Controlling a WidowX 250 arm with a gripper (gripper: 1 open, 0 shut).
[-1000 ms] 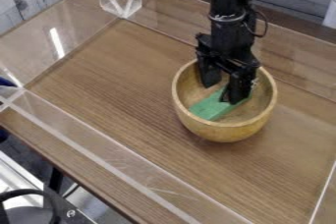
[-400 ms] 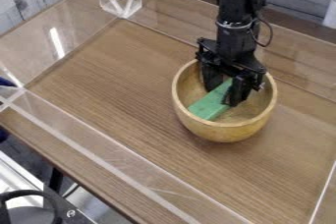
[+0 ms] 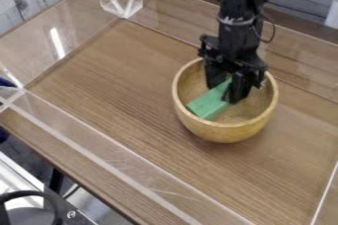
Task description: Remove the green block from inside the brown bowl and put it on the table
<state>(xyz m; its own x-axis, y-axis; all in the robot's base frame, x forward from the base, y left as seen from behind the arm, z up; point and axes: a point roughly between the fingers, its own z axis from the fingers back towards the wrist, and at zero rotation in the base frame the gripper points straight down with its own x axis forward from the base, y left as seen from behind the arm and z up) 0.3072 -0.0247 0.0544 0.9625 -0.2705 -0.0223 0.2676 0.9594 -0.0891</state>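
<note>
Green block [image 3: 211, 100], flat bar inside brown bowl [image 3: 193, 115] at centre-right of frame, long axis slanting lower left to upper right, upper end clamped between the narrowed jaws of the downward-pointing end effector [image 3: 234, 92], bare tabletop [image 3: 119, 81] to the left.

I can see the gripper [image 3: 232, 83] fingers; they straddle the green block [image 3: 211, 101]. Arm's upper part cut off at top edge.
</note>
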